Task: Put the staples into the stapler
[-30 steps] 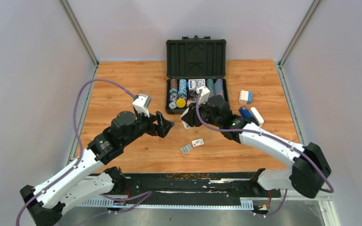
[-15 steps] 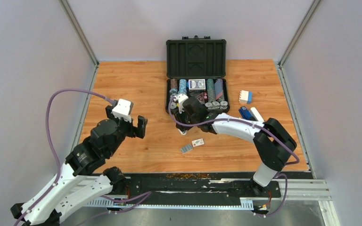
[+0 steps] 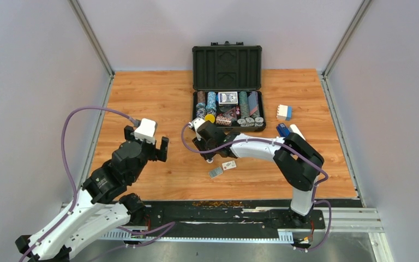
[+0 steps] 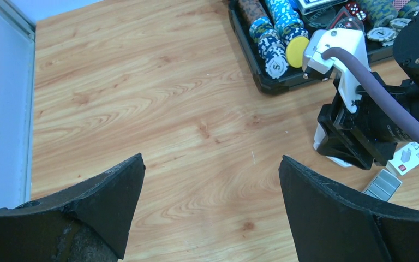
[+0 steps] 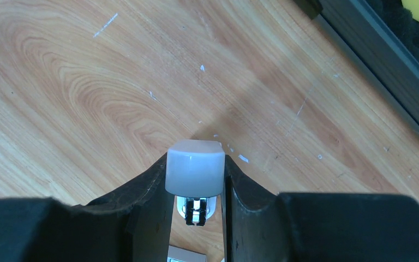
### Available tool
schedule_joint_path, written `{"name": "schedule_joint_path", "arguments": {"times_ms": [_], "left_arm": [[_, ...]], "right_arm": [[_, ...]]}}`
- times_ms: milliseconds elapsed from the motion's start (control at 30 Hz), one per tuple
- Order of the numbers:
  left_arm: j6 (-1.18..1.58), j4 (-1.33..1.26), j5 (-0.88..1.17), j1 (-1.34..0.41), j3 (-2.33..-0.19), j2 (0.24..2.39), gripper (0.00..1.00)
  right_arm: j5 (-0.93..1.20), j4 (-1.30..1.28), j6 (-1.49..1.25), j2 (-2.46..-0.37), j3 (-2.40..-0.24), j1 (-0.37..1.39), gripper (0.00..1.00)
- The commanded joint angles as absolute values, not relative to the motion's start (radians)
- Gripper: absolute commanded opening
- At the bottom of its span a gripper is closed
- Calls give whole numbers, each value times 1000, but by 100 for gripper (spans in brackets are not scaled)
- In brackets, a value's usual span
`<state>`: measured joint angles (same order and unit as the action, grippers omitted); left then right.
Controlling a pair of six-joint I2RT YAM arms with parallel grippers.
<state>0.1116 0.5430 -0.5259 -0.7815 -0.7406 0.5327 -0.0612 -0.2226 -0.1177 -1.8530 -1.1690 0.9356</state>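
Note:
My right gripper (image 5: 195, 164) is shut on the stapler (image 5: 193, 172). I see it end-on as a pale grey block with metal parts below, held just above the wood. In the left wrist view the stapler (image 4: 321, 143) shows as a pale piece under the right gripper (image 4: 349, 147). A silvery staple strip (image 3: 215, 172) and the small white staple box (image 3: 229, 165) lie on the table just near of the right gripper (image 3: 204, 155). My left gripper (image 3: 161, 147) is open and empty, well to the left of them. Its wide-apart fingertips (image 4: 133, 169) frame bare wood.
An open black case (image 3: 227, 54) of poker chips and cards stands at the back centre, close behind the right gripper. A dark blue stapler (image 3: 283, 131), a white object (image 3: 297, 134) and a white-and-blue box (image 3: 284, 112) lie at the right.
My right gripper has swung left and down towards the table with the stapler, away from the case. My left arm has drawn back to the left.

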Motion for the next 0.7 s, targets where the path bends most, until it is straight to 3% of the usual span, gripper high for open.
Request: {"name": "schedule_joint_path", "arguments": {"times_ms": [0,267,667], "left_arm": [[88,509,-538,-772,-742,544,100],[87,511,-533,-766,-742,545,100],[87,513,-529,-764,-739,545,100]], "right_arm": [[-114,-256,-128,-1848,-1210,946,26],[-119,-352,-161,-1774,-1225,955,60],[-217,-577,-245,-1490,-1160,896,72]]}}
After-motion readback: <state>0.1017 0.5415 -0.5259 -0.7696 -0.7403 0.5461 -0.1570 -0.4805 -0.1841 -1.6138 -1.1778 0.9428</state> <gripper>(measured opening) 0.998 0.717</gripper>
